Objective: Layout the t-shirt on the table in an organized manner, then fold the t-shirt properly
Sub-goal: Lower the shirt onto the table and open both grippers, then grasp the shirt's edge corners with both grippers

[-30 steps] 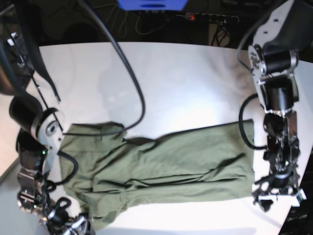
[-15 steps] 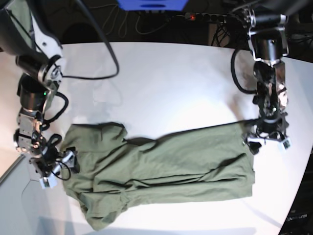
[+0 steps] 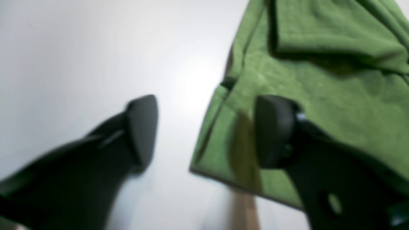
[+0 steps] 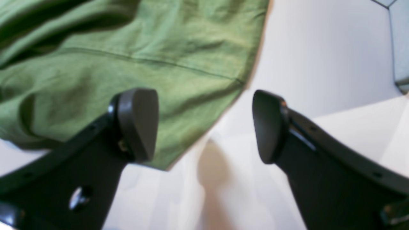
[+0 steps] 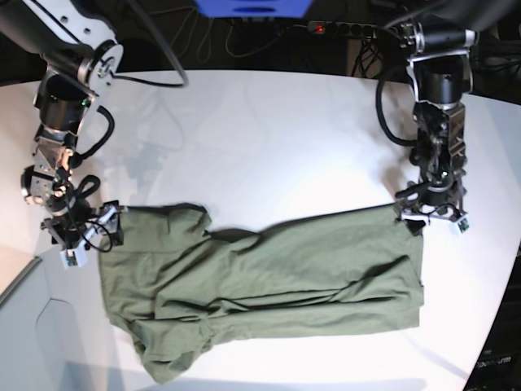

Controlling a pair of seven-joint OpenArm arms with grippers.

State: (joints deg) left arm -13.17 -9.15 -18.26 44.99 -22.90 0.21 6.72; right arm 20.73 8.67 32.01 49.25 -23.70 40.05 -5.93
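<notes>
**A:** Where is the t-shirt (image 5: 269, 281) right now?

**B:** It lies on the table (image 5: 277, 138), on the near half of it, stretched lengthwise across the base view. It is wrinkled, with a long fold running through its middle and a bunched lump at its near corner on the side of the right gripper. The far half of the table beyond the shirt shows bare white.

**A:** And the left gripper (image 5: 431, 218)?

**B:** It sits at the shirt's far corner on that end. In the left wrist view its two pads stand well apart with nothing between them: one fingertip (image 3: 274, 131) is over the green cloth (image 3: 319, 80) just inside the hem, the other is over the white surface (image 3: 80, 57) beside the shirt's edge. So the corner edge lies in the gap. I cannot tell whether either pad touches the cloth; the picture is blurred.

**A:** The right gripper (image 5: 85, 240)?

**B:** At the opposite end of the shirt, by its far corner there. The right wrist view shows the jaws spread wide and empty. One fingertip (image 4: 139, 123) hangs over the shirt (image 4: 127, 64) close to its edge, the other is over the white top (image 4: 319, 64) beside the shirt. A seam line runs across the cloth just beyond the pad.

**A:** Anything else around?

**B:** Beyond the table's far edge, cables and a power strip (image 5: 350, 28).
</notes>
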